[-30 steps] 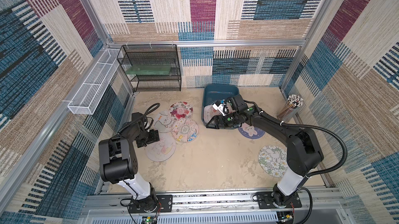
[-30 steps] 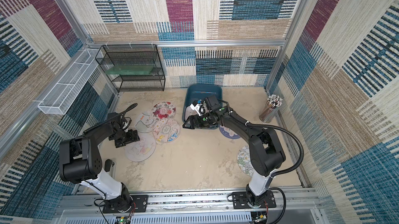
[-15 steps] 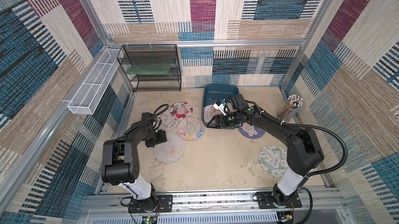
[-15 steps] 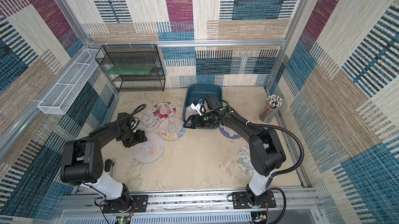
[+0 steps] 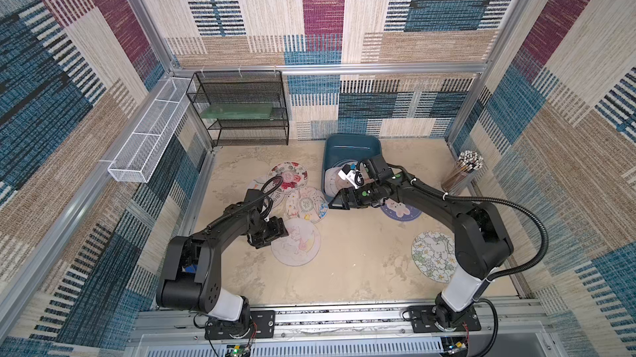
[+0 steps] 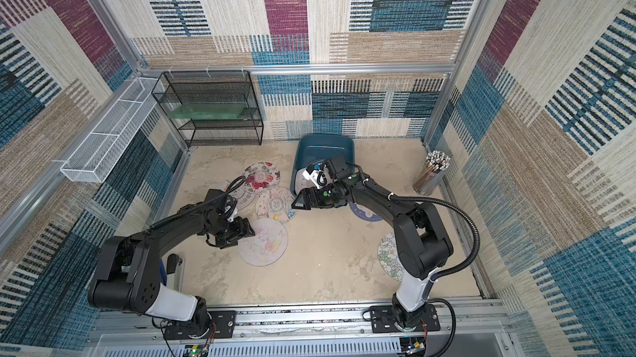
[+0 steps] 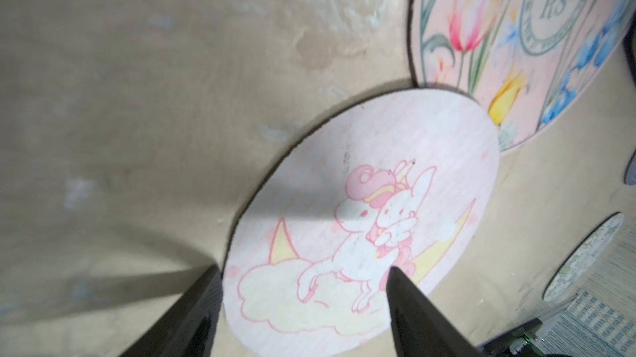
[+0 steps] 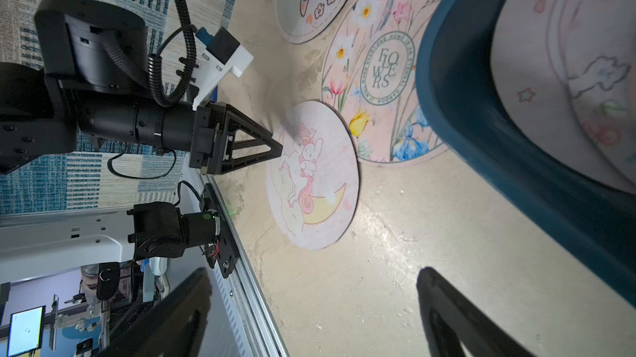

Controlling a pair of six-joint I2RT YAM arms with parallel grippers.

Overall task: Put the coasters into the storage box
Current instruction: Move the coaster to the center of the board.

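Partly hidden behind the right arm [image 5: 430, 197], pale round coasters [image 5: 331, 179] lay inside the dark teal plastic storage box [image 5: 351, 147]. The left gripper [image 7: 303, 269] stood spread, straddling the edge of a flat pink unicorn-printed coaster [image 7: 361, 183] on the table [image 5: 361, 269], clasping nothing. The right gripper [image 8: 313, 271] gaped empty beside the box.

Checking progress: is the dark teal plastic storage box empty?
Not empty: at least two pale round printed coasters lie overlapped inside the dark teal plastic storage box.
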